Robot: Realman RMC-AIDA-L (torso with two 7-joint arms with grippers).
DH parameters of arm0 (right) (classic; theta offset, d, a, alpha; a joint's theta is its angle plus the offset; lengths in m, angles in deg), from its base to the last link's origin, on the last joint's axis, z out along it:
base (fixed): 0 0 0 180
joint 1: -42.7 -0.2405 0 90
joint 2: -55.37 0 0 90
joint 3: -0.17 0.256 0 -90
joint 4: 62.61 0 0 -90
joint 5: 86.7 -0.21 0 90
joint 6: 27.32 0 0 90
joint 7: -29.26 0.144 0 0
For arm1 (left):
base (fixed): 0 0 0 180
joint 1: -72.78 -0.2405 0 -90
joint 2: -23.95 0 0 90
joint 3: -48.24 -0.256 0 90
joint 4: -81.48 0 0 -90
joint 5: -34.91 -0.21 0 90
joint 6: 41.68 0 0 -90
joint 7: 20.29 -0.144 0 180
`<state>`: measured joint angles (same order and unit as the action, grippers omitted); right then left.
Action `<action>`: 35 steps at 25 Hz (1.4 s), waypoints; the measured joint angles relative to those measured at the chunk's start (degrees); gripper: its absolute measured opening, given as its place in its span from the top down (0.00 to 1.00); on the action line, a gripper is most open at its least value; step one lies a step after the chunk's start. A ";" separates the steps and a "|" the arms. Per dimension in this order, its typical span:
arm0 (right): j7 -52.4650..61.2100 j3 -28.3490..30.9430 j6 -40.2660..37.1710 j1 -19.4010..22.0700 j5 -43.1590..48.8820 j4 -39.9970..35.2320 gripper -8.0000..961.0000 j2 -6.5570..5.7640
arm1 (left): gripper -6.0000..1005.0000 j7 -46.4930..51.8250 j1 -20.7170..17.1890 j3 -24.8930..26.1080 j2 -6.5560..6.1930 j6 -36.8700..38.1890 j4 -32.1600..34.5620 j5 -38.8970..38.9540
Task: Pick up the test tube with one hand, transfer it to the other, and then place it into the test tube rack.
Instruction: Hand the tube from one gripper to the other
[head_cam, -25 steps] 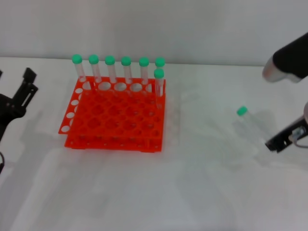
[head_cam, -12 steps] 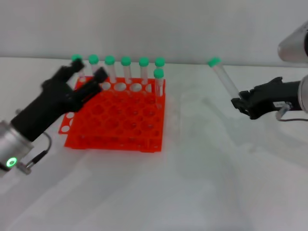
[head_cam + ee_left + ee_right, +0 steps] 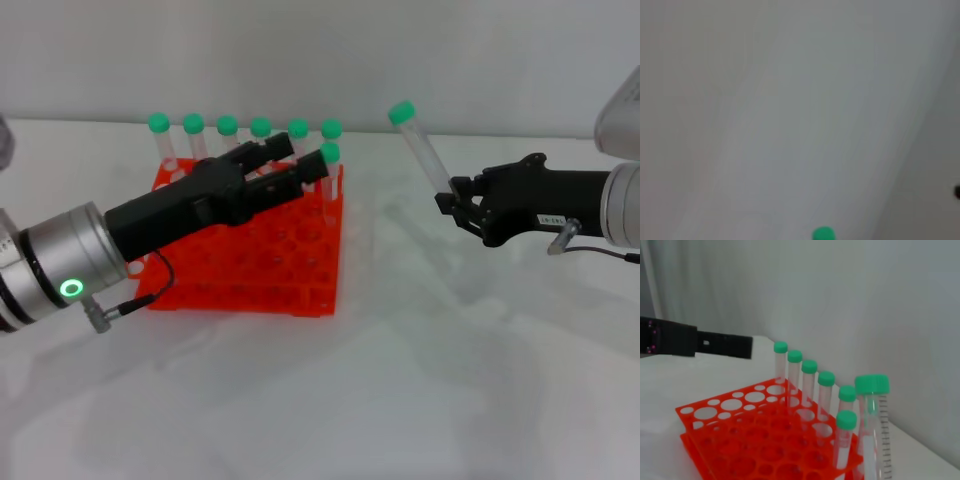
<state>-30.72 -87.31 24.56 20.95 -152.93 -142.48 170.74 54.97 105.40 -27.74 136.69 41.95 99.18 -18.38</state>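
L gripper (image 3: 290,165) reaches out above the test tube rack (image 3: 230,270), fingers spread apart, prob. to receive. R gripper (image 3: 452,208) clamps the test tube (image 3: 421,150) near its lower end, held aloft w/ cap up and tilted toward the L, well apart from it. Behind, seven capped tubes (image 3: 260,140) stand along the rack's far edge; L fingers hover well above and in front of them, so clear of them.

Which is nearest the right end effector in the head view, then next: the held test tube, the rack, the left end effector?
1. Test tube: gripped in the right end effector, cap tilted up.
2. Left end effector: open, reaching over the rack's right rear.
3. Test tube rack: beneath and beyond it, on the robot's left.
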 joint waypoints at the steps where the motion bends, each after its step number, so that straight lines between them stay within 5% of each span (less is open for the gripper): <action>1: -0.91 0.04 -0.04 0.00 -0.93 0.23 0.79 0.01 | 0.15 0.75 0.06 0.08 0.06 -0.03 0.36 -0.34; 12: -12.04 -1.18 0.52 0.77 -12.07 1.89 0.77 0.10 | 0.16 3.80 0.68 0.47 -0.21 -0.78 0.68 -0.05; 35: -13.44 -4.10 -0.41 -0.63 -12.54 1.25 0.72 0.14 | 0.16 7.17 4.94 0.34 0.60 -6.28 2.32 -6.33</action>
<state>-44.16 -91.40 24.15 20.33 -165.47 -141.23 170.88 62.14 110.34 -27.40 137.29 35.67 101.50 -24.71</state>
